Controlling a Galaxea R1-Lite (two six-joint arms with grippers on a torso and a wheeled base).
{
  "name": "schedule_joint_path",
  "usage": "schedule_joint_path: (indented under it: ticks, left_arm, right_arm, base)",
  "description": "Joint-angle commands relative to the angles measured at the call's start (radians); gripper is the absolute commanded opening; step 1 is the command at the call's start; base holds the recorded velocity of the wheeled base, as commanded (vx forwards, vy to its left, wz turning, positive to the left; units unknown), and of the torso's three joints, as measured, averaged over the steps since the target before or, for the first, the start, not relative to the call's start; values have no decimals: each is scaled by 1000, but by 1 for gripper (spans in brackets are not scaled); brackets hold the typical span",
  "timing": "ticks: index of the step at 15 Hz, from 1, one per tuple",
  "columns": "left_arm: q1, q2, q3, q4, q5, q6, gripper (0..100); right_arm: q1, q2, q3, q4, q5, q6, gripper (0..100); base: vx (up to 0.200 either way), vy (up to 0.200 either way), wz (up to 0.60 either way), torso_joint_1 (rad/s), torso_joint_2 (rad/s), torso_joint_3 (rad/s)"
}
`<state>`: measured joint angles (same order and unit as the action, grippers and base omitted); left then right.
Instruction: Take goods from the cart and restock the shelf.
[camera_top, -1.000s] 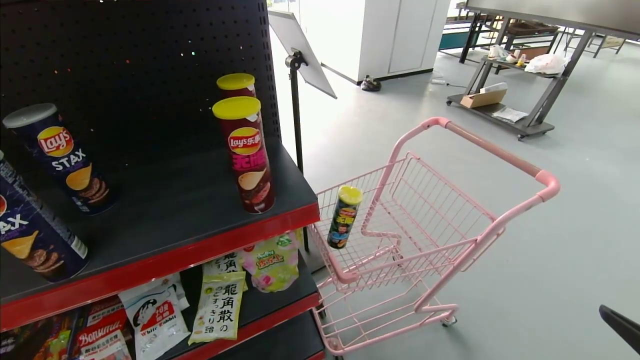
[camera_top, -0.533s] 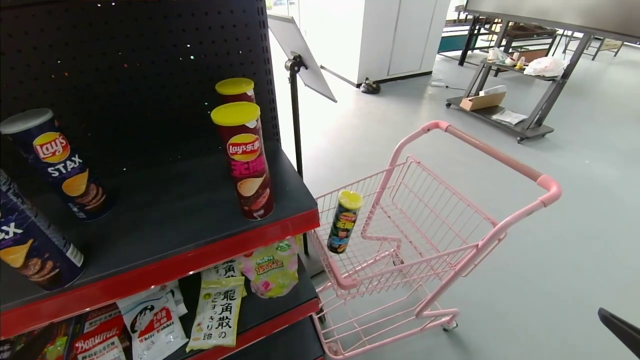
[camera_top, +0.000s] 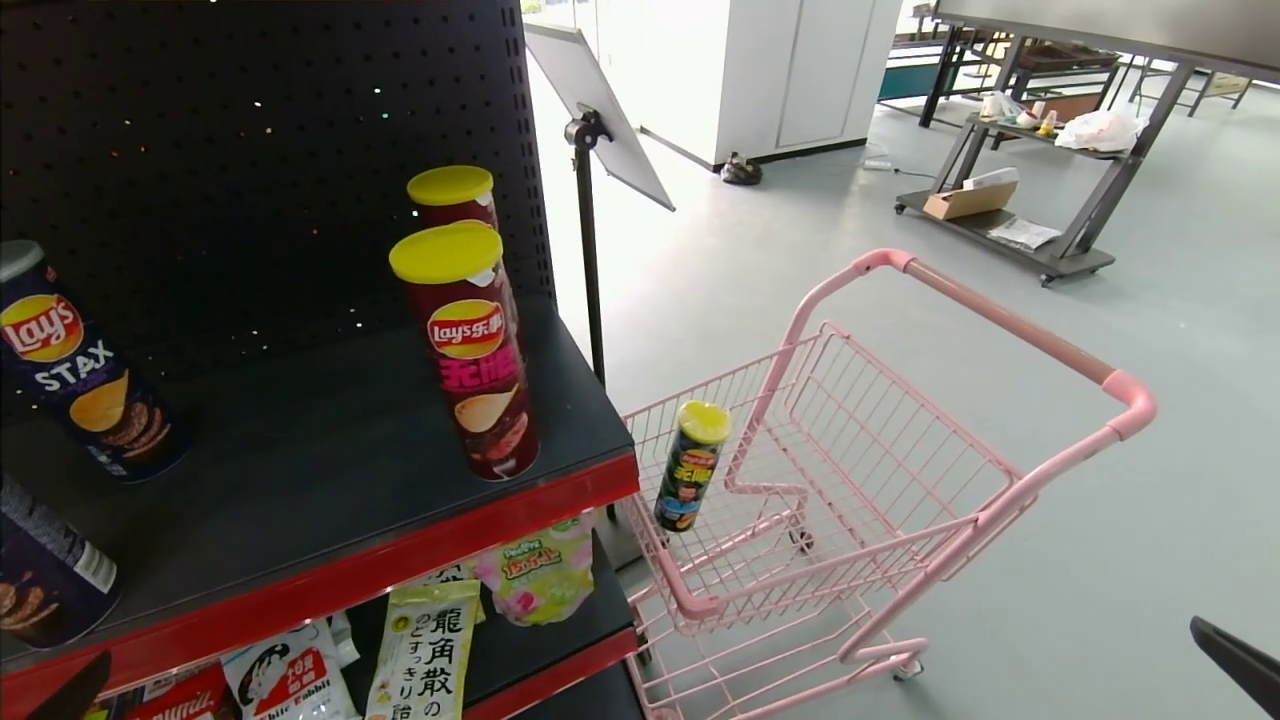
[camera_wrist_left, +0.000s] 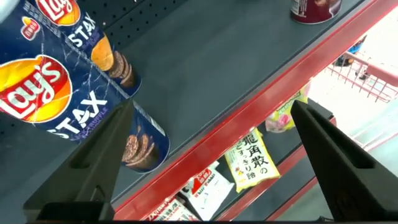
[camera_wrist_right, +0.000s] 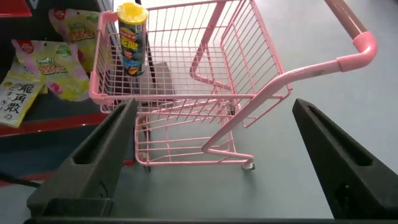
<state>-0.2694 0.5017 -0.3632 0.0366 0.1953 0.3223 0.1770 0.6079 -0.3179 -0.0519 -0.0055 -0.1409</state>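
- Your right jaws stand wide open and empty; one of their fingers (camera_wrist_right: 87, 168) frames the cart from outside, on the handle side, above the basket rim.
- Your left jaws are also spread and hold nothing. They face the shelf (camera_top: 330, 440), just off the blue cans (camera_wrist_left: 56, 106) near its red front edge, with snack bags (camera_wrist_left: 252, 162) hanging on the level below.
- The one item left to take is the small can (camera_top: 690, 465), with its yellow lid up. It stands in the cart's (camera_top: 1000, 320) basket, in the corner next to the shelf, against the wire wall.
- From your right jaws the can (camera_wrist_right: 132, 38) lies forward, lower, and toward your left, across the open basket. Its long axis is near upright, leaning a little.
- I judge the right arm the better placed. It looks straight into the basket, whereas the shelf's end stands between the left jaws and the can.
- The move likely calls for a reach over the rim and down, with the jaws closing across the can's round body below the lid.
- Farther on, the shelf's top board has bare space between the blue cans and the dark red cans (camera_top: 465, 350), a fair spot for setting the can down.
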Motion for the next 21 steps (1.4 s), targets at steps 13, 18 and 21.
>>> schedule_joint_path:
  ticks: [13, 18, 21]
  left_arm:
    - [-5, -57, 13, 0, -13, 0, 100]
    - [-5, -75, 18, 0, -13, 0, 100]
    - [-4, -80, 17, 0, -11, 0, 100]
  right_arm:
    - [-1, 3, 5, -2, -2, 0, 100]
    - [-1, 1, 5, -2, -2, 0, 100]
    - [-1, 6, 13, -3, -2, 0, 100]
  base:
    - [0, 0, 0, -136, 385, 241]
    - [0, 0, 0, -159, 537, 371]
    - [0, 0, 0, -124, 509, 372]
